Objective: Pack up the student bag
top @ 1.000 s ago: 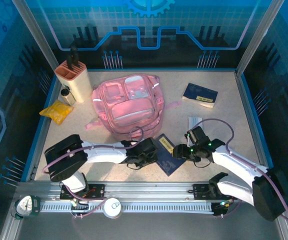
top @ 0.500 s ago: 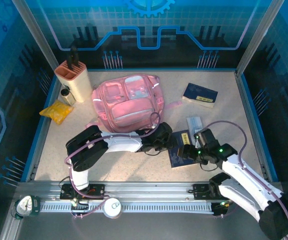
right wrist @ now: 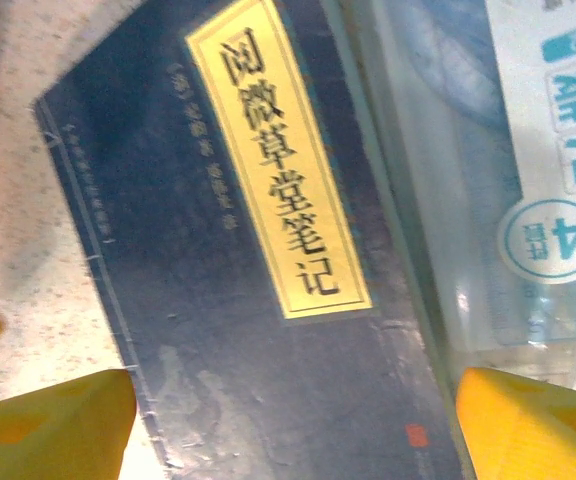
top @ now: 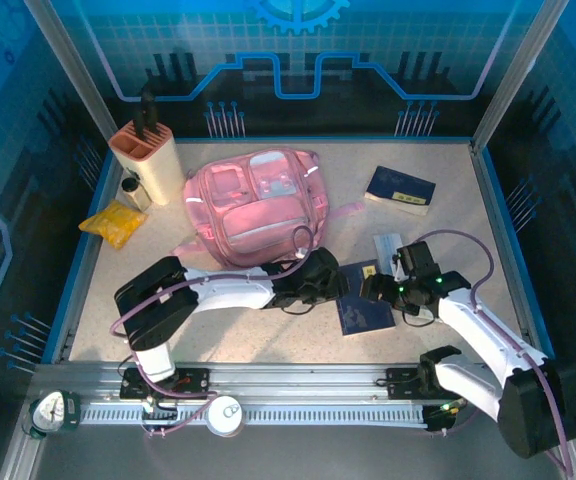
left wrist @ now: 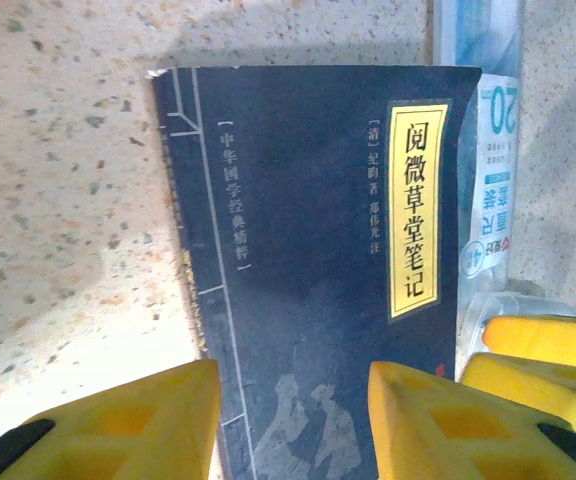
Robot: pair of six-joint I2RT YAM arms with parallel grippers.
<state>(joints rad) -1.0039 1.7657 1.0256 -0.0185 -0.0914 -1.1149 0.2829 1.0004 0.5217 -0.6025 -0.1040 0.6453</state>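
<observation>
Left gripper open, fingers straddling the dark book's spine edge. Right gripper open too, spanning the cover. I judge both are lining up a lift. Pink bag lies beyond, far-left of the book.

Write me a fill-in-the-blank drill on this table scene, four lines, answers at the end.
1. The student bag is ____ in colour.
2. The dark blue book carries a ____ title label.
3. In the top view, the yellow packet lies to the ____ of the student bag.
4. The right gripper, above that book, is ____.
Missing words: pink; yellow; left; open.
</observation>
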